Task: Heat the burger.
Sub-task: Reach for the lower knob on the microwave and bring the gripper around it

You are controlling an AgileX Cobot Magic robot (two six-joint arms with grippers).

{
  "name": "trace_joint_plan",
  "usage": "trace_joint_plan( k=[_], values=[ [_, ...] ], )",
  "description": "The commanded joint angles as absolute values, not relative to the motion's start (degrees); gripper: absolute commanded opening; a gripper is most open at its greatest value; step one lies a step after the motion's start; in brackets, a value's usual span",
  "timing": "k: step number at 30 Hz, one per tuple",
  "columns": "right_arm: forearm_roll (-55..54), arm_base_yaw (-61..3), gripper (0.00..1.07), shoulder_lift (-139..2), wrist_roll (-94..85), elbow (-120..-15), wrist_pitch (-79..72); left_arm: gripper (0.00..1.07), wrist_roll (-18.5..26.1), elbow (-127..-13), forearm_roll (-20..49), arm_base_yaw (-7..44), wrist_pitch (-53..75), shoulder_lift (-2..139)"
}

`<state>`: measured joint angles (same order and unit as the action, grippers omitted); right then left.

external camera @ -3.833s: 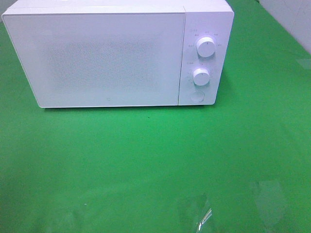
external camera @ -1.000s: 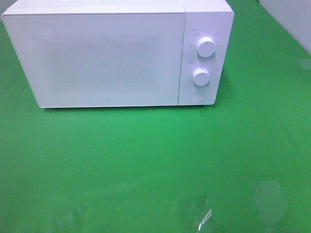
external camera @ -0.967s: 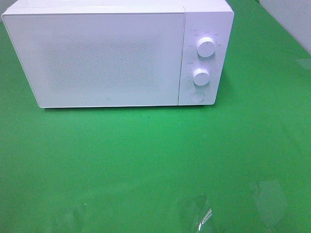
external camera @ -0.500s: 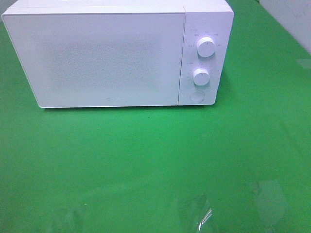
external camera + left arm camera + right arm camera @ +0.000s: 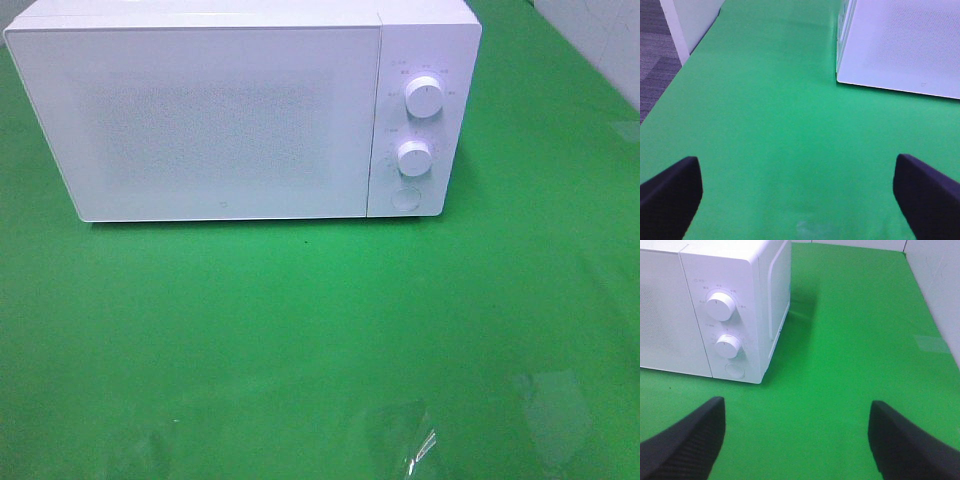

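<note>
Burger: not in view, perhaps behind the shut microwave door (image 5: 200, 120); cannot tell. Left gripper (image 5: 800, 200), right gripper (image 5: 797, 440): jaws apart, empty. Step, judged: starting the heat. Next: a square pinch on the lower knob (image 5: 413, 158).

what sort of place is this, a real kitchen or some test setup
Most likely a robot test bench rather than a real kitchen: a lone white microwave, door shut, stands on a green-covered table, with grey office carpet on the floor beside it.
</note>
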<state>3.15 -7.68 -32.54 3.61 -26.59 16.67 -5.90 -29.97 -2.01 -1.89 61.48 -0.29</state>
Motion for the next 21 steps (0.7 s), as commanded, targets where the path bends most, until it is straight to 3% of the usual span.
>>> trace_joint_plan(
  k=[1, 12, 21],
  values=[
    [3.0, -7.5, 0.76, -38.2, 5.0, -26.5, 10.8, 0.96, -6.0, -29.9, -1.8, -1.9, 61.4, -1.3],
    [3.0, -7.5, 0.76, -49.6, 5.7, -26.1, -7.1, 0.96, -6.0, -29.9, -1.8, -1.9, 61.4, -1.2],
    [-1.1, -7.5, 0.76, -59.1, 3.6, -19.9, -32.4, 0.95, -6.0, -29.9, -1.8, -1.9, 61.4, -1.3]
  ],
)
